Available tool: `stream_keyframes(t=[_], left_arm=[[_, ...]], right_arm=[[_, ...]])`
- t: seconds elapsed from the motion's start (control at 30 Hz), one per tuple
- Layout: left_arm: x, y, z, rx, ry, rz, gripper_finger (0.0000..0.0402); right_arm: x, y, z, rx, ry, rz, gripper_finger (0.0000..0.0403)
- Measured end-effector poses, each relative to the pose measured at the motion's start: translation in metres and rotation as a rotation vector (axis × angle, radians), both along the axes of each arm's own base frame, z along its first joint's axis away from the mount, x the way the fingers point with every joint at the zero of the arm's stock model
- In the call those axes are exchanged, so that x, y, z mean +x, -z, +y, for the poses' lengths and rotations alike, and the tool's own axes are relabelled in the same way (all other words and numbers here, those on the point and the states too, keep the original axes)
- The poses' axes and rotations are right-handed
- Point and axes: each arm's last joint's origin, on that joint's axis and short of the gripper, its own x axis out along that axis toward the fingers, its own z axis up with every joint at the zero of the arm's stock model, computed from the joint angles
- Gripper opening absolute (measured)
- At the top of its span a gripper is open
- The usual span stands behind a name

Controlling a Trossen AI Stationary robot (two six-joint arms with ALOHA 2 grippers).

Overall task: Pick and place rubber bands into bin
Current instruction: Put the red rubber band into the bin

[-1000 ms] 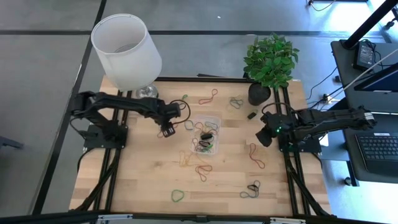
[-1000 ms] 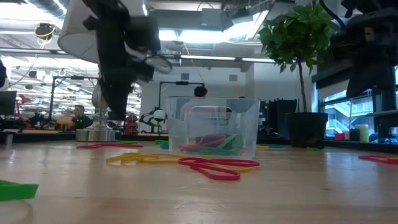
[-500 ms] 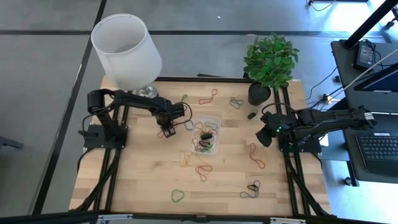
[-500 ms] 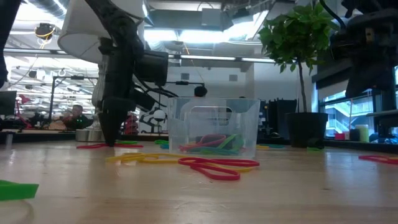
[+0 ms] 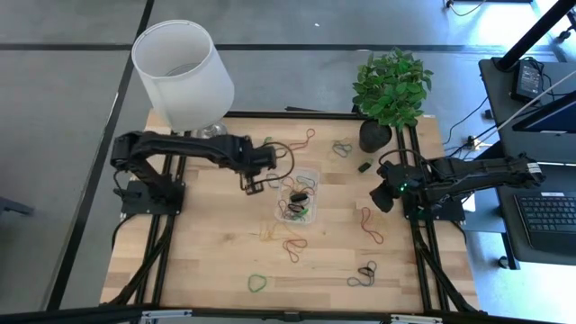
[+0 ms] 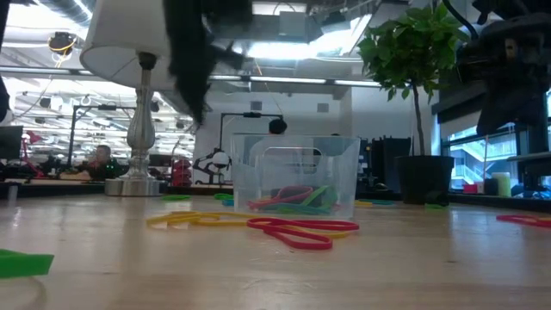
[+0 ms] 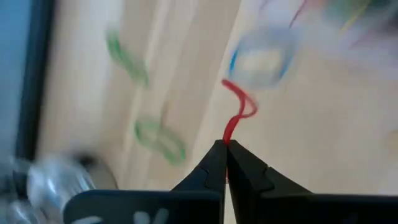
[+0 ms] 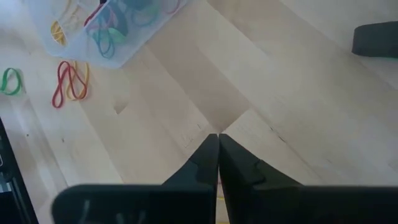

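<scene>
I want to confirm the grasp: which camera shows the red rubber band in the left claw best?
The left wrist view: the thin red rubber band dangles from the shut left claw. In the high view the claw hides it; the low view shows only a dark blur; the right wrist view misses it.

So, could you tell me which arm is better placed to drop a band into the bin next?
The left: its gripper is shut on a red rubber band just beside the bin. The right gripper is empty.
</scene>
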Motion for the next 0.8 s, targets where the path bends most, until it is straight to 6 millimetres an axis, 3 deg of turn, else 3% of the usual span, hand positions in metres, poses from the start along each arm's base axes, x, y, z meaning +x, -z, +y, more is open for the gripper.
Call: stream_keyframes(t=[0.2,0.37,0.53,0.8], left_arm=[[0.025,-0.069,-0.009,0.109,0.148,-0.186,0.0002],[0.054,-0.086,-0.013,0.147,0.239,-0.225,0.0002],[0.086,-0.064,-0.013,0.104,0.311,-0.169,0.0002],[0.122,0.012,-0.014,-0.039,0.345,0.000,0.0002]], right_arm=[[0.000,0.000,0.000,-0.009,0.011,-0.006,0.0016],[0.002,-0.002,0.000,-0.012,0.019,-0.032,0.0017],[0.005,-0.004,0.000,-0.009,0.020,-0.061,0.0017],[0.005,-0.004,0.000,-0.006,0.025,-0.071,0.0017]])
